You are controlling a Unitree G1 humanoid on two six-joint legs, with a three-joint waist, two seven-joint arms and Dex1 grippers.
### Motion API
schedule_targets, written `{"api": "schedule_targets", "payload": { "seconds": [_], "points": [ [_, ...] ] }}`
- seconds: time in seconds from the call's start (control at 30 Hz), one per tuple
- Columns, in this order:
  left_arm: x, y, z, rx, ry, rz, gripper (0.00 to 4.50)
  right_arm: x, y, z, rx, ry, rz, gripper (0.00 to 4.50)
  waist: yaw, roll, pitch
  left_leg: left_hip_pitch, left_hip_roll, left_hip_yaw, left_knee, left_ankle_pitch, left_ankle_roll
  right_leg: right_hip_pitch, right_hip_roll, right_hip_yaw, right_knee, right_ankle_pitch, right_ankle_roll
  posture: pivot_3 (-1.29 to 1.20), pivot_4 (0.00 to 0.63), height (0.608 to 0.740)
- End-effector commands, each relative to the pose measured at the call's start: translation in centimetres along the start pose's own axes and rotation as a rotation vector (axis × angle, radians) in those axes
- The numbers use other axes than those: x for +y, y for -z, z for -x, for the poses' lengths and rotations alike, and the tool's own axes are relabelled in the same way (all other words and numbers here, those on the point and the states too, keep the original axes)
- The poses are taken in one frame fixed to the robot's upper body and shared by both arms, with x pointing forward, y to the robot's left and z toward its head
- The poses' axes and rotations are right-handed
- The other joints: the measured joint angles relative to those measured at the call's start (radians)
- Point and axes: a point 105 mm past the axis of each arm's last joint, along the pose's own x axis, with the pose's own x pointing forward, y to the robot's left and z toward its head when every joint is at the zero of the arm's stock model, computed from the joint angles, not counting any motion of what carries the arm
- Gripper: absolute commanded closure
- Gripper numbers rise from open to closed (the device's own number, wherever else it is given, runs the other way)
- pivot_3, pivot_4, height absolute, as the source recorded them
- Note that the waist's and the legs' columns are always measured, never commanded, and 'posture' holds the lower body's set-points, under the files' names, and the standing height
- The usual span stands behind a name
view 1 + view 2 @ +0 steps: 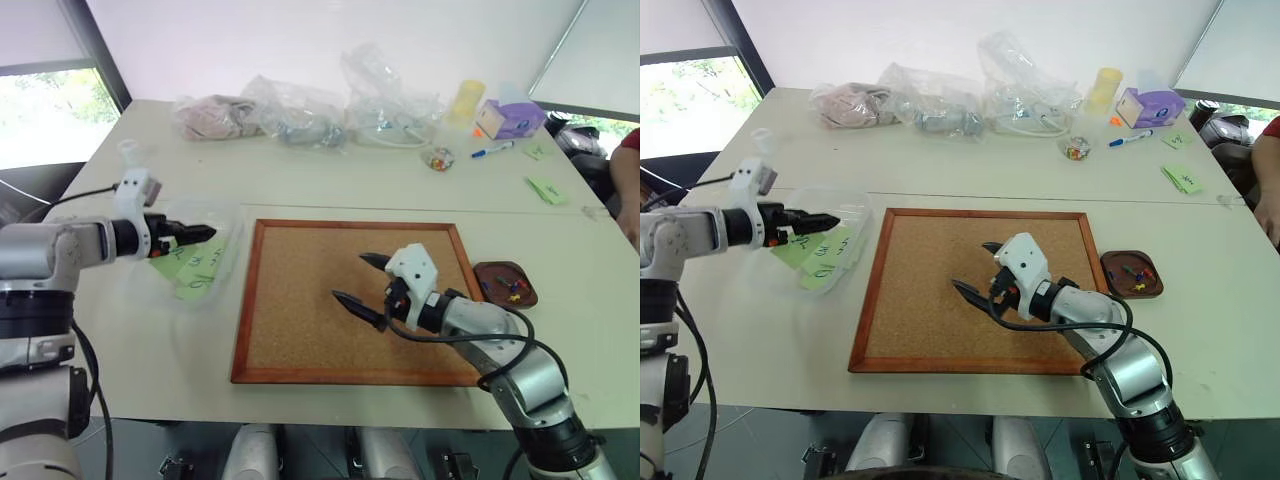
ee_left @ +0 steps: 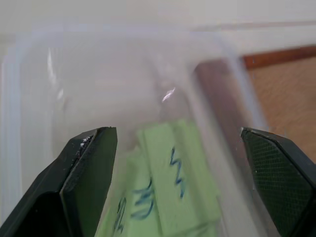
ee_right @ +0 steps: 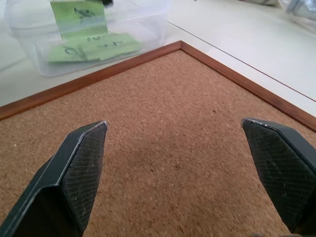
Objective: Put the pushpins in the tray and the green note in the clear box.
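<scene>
Left gripper [image 1: 830, 219] over clear box [image 1: 858, 215], jaws apart, empty. Several green notes [image 1: 825, 255] lie inside box, exact count unclear. Right gripper [image 1: 978, 268] above bare corkboard [image 1: 930, 300], jaws wide, empty. Tray [image 1: 1132, 285] just right of corkboard holds pushpins [image 1: 1132, 270], about four. Three clear bags [image 1: 940, 105], yellow cup [image 1: 1106, 88], purple box [image 1: 1150, 105], marker [image 1: 1132, 139] at far edge. Person's arm [image 1: 1268, 175] at right.

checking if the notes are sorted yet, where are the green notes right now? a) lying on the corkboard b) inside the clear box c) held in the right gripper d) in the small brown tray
b: the green notes lie inside the clear box beside the corkboard, with the open left gripper over them; the right gripper hangs open and empty over the cork.
</scene>
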Motion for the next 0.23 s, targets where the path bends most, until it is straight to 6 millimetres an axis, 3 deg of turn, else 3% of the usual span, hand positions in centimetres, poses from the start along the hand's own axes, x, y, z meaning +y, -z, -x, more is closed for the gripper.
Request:
{"api": "schedule_targets", "payload": {
  "seconds": [0.03,0.13,0.23],
  "points": [
    [-3.7,-5.0,1.5,-0.191,0.167,-0.121,0.02,-1.3,-1.2,1.0,-0.044,0.049,0.027,0.00,0.000,0.000,0.000,0.000,0.000,0.000,0.000,0.000,0.000,0.000,0.000,0.000,0.000,0.000,0.000,0.00,0.150,0.737],
    [-6.8,-5.4,1.4,-0.208,0.302,-0.146,0.02,-2.2,-1.6,1.9,-0.063,0.091,0.003,0.00,0.000,0.000,0.000,0.000,0.000,0.000,0.000,0.000,0.000,0.000,-0.001,0.000,0.000,0.000,0.001,0.00,0.150,0.737],
    [-9.1,-4.2,1.2,-0.176,0.376,-0.235,0.02,-3.4,-2.3,4.0,-0.106,0.169,-0.072,0.00,-0.001,0.000,0.000,0.000,0.000,0.000,0.000,0.000,0.000,0.000,0.000,0.001,0.000,0.001,0.001,0.00,0.150,0.737]
  ]
}}
